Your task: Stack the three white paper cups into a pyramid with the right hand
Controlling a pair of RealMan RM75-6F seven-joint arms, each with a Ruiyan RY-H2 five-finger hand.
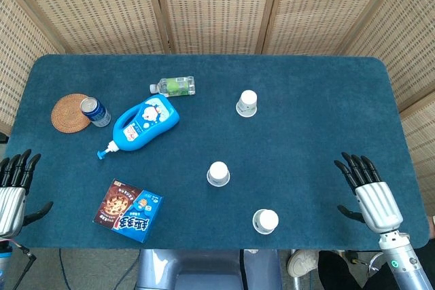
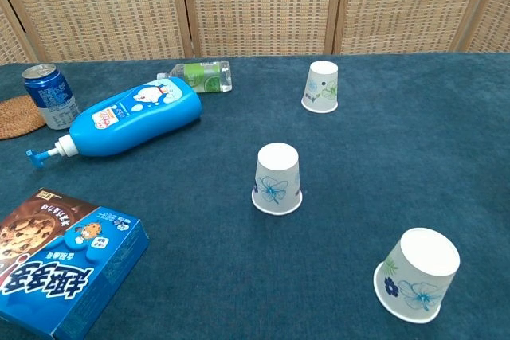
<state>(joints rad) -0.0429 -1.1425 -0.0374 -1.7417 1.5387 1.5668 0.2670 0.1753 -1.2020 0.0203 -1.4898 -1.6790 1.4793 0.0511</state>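
Nothing stacked yet: we see three upturned cups apart on the table [image 1: 326,106]: far cup [image 1: 247,103], middle cup [image 1: 218,174], near cup [image 1: 265,221]. The right robot hand [image 1: 367,191], seemingly open and empty, hovers to the right of the near cup; next we must grasp one.

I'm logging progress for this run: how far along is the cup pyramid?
Nothing is done yet. The three cups stand upside down and apart on the table: the far cup, the middle cup and the near cup. Nothing is in hand: the right hand hovers open above the table, and the left hand holds nothing either. Still left: setting two cups side by side and the third on top.
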